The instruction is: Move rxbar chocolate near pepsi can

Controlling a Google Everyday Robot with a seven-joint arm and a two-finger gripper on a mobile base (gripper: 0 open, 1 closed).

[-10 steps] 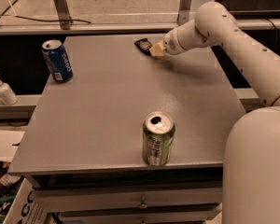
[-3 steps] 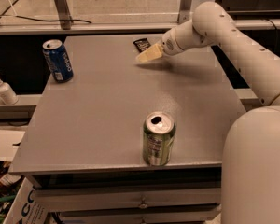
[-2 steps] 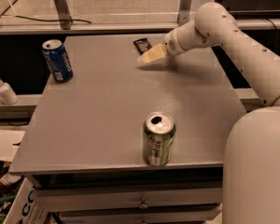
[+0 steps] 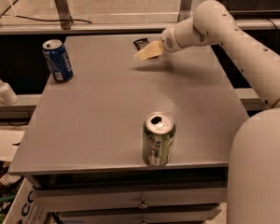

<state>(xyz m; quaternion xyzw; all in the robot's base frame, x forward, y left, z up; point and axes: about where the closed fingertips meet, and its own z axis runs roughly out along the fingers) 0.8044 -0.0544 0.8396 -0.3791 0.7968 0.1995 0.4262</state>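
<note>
At the far edge of the table [image 4: 107, 106], the chocolate bar [image 4: 140, 43] lies flat in its dark wrapper. The gripper [image 4: 147, 52] hangs just in front of it, its pale tip overlapping the bar's near end from this angle. A shadow on the tabletop below suggests the tip is raised a little off the surface. The gripper is not grasping the bar, but whether it is clenched or released cannot be told (the tip reads as one cream-coloured wedge). The blue soda can [image 4: 58, 59] stands upright near the table's left edge, well apart from the bar. A green can [image 4: 158, 139] stands near the front edge, out of the path between them, and a soap bottle [image 4: 3, 90] sits off the table to the left.

The step in hand looks like securing the bar. To do it well, the gripper should come down squarely across the bar's narrow width, low enough to catch so thin a thing, without nudging it off the back edge. Once the bar is held, carry it left at low height and set it just beside the blue can without touching it, since an upright can tips easily.
</note>
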